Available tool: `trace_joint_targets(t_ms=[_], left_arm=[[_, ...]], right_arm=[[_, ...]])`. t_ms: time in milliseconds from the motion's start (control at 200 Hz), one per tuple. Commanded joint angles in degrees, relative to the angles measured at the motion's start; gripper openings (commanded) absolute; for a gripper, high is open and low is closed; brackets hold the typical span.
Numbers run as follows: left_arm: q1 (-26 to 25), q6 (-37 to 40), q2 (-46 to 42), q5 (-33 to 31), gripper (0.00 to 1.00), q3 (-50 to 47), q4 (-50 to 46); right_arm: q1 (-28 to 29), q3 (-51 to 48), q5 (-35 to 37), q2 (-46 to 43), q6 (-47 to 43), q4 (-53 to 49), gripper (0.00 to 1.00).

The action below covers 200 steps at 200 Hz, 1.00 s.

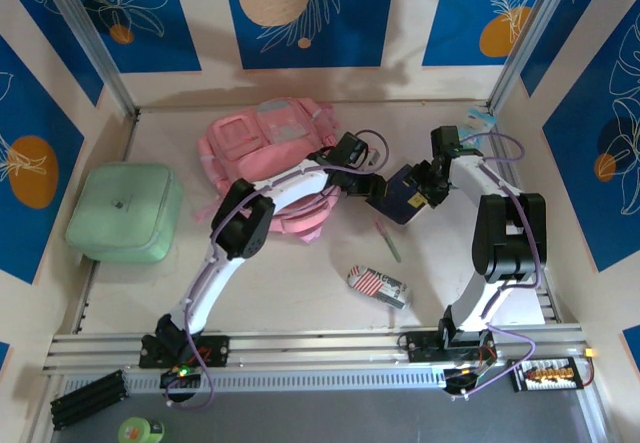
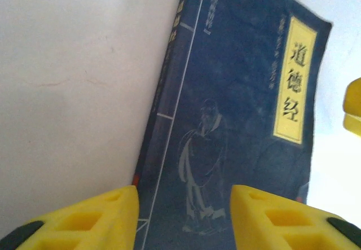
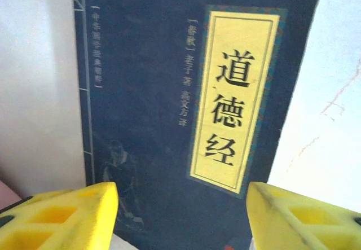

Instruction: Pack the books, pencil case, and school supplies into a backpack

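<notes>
Navy book [image 1: 405, 198] seen flat on table, 3 o'clock from table centre, yellow title label up. Left gripper [image 1: 378, 188] placed at book's 9 o'clock edge, right gripper [image 1: 432, 185] at its 3 o'clock edge.

Left wrist view: left gripper [image 2: 183, 196] fingers set moderately apart over book [image 2: 237, 120]; contact cannot be told.

Right wrist view: right gripper [image 3: 181, 192] fingers spread wide above book [image 3: 158, 120].

Pink backpack [image 1: 270, 133] located at 11 o'clock. Green pen [image 1: 388, 240] and pencil case [image 1: 378, 285] found at 5 o'clock. Mint-green case [image 1: 125, 211] lies at 9 o'clock.

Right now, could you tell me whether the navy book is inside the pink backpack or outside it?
Outside: the navy book lies flat on the table, to the right of the backpack.
</notes>
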Motion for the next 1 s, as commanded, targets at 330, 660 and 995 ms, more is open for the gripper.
trace_joint_targets(t_ms=[330,660,995], left_arm=[[-3.5,9.9,4.9,-7.9,0.37,5.8,-10.1],[-3.8,11.4,6.3,-11.4,0.36,6.1,-14.1],[-3.9,12.2,6.8,-10.7,0.32,6.1,-14.9]], right_arm=[[-1.9,-2.7,0.1,3.4,-1.2,-1.0,0.54],[-2.0,-2.7,0.2,6.5,-1.0,-0.9,0.59],[-0.8,-2.0,-9.2,6.6,-2.0,3.5,0.46]])
